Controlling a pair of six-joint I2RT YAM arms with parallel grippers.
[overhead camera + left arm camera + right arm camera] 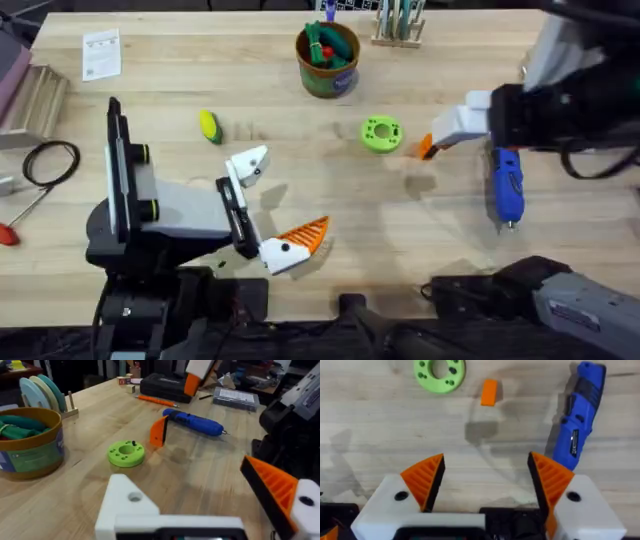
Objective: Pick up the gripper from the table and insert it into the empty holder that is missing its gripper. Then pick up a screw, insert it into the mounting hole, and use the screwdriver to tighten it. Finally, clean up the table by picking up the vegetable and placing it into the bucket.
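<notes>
Right gripper (485,482) hovers with fingers wide apart; the loose orange gripper (489,392) lies on the table (300,130) just ahead, lined up for pickup. Left gripper (262,205) spread too, its bare holder (248,165) waiting for the tip.

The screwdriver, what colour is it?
The screwdriver is blue, clearest in the right wrist view.

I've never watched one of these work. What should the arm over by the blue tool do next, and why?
Probably lower the right gripper onto the loose orange gripper and close on it. Its fingers are open and apart from that piece, which stands on the table beside the green disc, and the left arm's holder lacks its tip.
</notes>
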